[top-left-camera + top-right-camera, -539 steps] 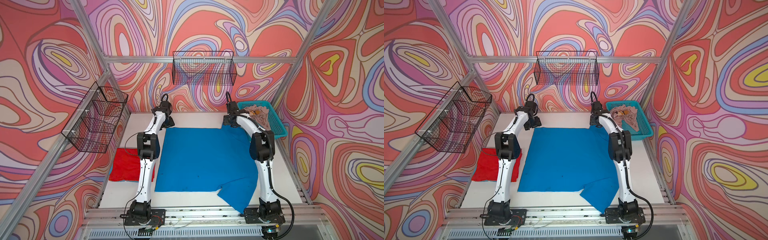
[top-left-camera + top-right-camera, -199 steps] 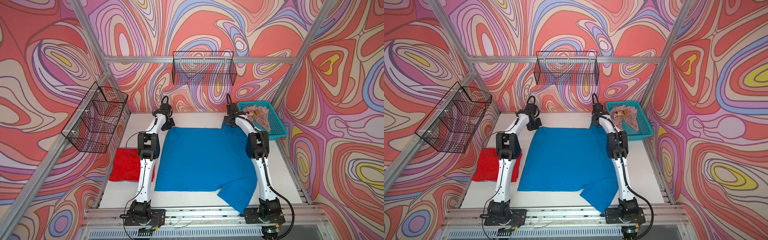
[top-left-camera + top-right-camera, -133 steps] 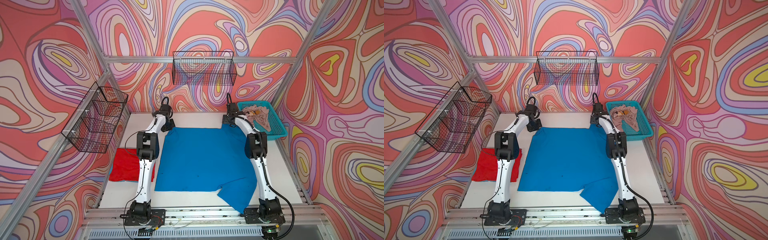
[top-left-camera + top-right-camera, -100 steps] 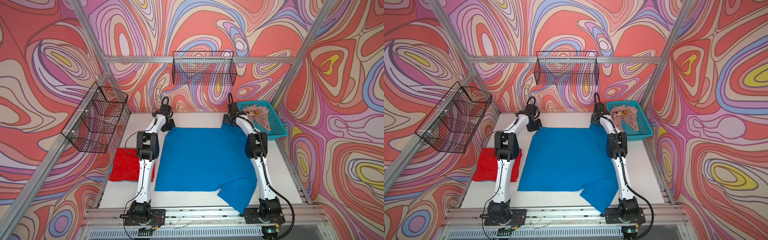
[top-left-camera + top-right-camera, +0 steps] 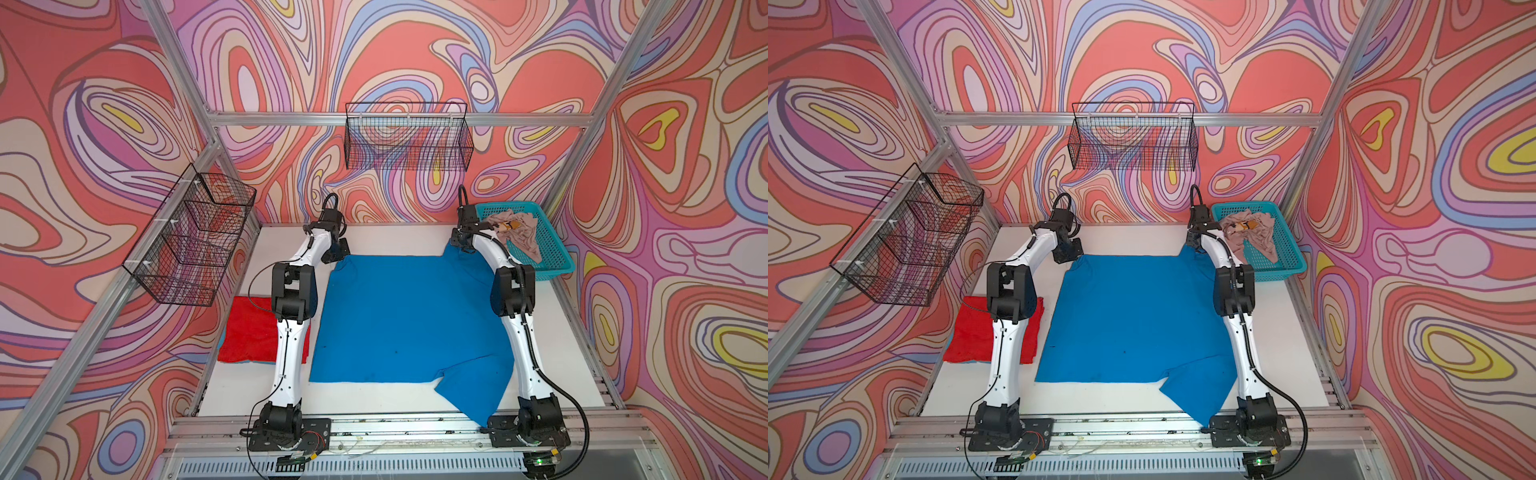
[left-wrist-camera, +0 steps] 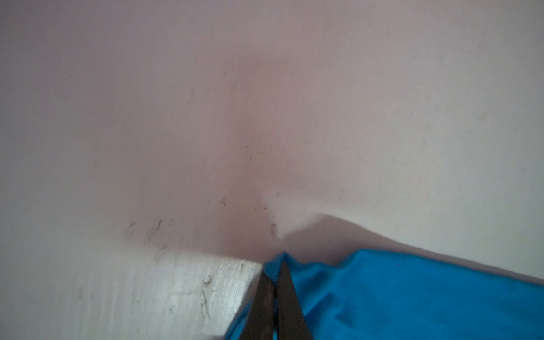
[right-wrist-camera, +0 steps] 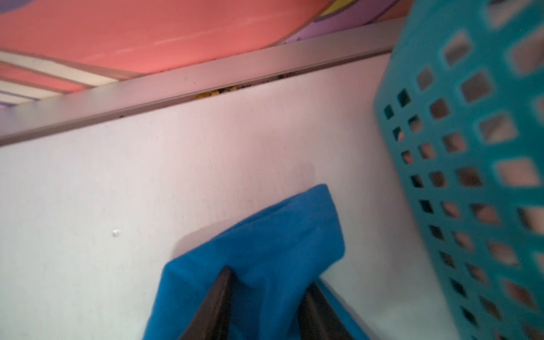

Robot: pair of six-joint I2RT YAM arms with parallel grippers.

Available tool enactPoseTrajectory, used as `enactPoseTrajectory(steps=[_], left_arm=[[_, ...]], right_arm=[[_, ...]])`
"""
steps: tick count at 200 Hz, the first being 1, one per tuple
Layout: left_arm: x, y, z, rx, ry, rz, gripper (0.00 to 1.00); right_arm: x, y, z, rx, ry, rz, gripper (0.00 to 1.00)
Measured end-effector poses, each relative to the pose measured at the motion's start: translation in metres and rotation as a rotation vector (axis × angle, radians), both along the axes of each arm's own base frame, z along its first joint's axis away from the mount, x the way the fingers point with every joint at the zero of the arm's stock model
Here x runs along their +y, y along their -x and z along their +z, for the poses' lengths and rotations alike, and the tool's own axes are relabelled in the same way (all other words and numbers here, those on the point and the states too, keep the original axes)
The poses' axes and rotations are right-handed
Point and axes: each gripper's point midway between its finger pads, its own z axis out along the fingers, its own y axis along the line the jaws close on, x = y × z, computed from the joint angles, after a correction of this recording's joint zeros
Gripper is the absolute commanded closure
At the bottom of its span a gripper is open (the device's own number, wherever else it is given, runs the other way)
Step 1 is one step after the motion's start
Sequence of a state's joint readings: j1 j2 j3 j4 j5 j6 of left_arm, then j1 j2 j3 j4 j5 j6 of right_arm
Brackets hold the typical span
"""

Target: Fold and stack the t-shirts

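Note:
The blue t-shirt (image 5: 407, 320) (image 5: 1133, 320) lies spread flat mid-table, one sleeve hanging over the front edge. My left gripper (image 5: 337, 257) (image 6: 275, 273) is shut on its far left corner. My right gripper (image 5: 457, 247) (image 7: 268, 282) sits at the far right corner, jaws still apart with a bunched fold of blue cloth (image 7: 279, 235) between them. The red t-shirt (image 5: 249, 332) (image 5: 976, 332) lies folded at the left, partly behind the left arm. The beige-pink t-shirt (image 5: 519, 232) (image 5: 1254, 237) lies crumpled in the basket.
The turquoise mesh basket (image 5: 557, 266) (image 7: 471, 147) stands at the back right, close beside the right gripper. Black wire baskets hang on the back wall (image 5: 407, 141) and the left frame (image 5: 191, 245). The back rail (image 7: 206, 79) runs just beyond the shirt's far edge.
Both arms have reached a little lower toward the table. The right gripper has settled over the shirt's far right corner; the left has closed on the far left one.

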State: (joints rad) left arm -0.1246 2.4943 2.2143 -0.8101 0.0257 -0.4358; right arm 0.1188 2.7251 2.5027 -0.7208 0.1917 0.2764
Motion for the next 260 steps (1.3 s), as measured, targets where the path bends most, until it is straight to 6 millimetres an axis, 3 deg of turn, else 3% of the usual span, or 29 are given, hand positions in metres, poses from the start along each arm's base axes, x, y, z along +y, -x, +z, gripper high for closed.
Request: enactPoseTrajectory(steps=[27, 68, 123, 197, 234, 260], left_arm=[[0.002, -0.002, 0.004, -0.015, -0.015, -0.004, 1.00], [0.007, -0.001, 0.016, -0.045, -0.040, -0.001, 1.00], [0.010, 0.005, 0.039, -0.116, -0.069, -0.004, 1.00], [0.007, 0.024, 0.038, -0.160, -0.096, -0.030, 1.00], [0.008, 0.033, 0.051, -0.218, -0.108, -0.033, 1.00], [0.009, 0.039, 0.056, -0.252, -0.108, -0.027, 1.00]], right_arm=[[0.000, -0.001, 0.001, -0.003, 0.009, 0.002, 1.00], [-0.003, 0.003, 0.002, -0.002, 0.028, -0.001, 1.00], [-0.010, 0.026, 0.008, 0.038, 0.066, -0.004, 1.00], [-0.012, 0.049, 0.062, -0.041, 0.106, -0.012, 1.00], [-0.009, 0.072, 0.099, -0.101, 0.091, -0.014, 1.00], [-0.006, 0.088, 0.111, -0.122, 0.089, -0.015, 1.00]])
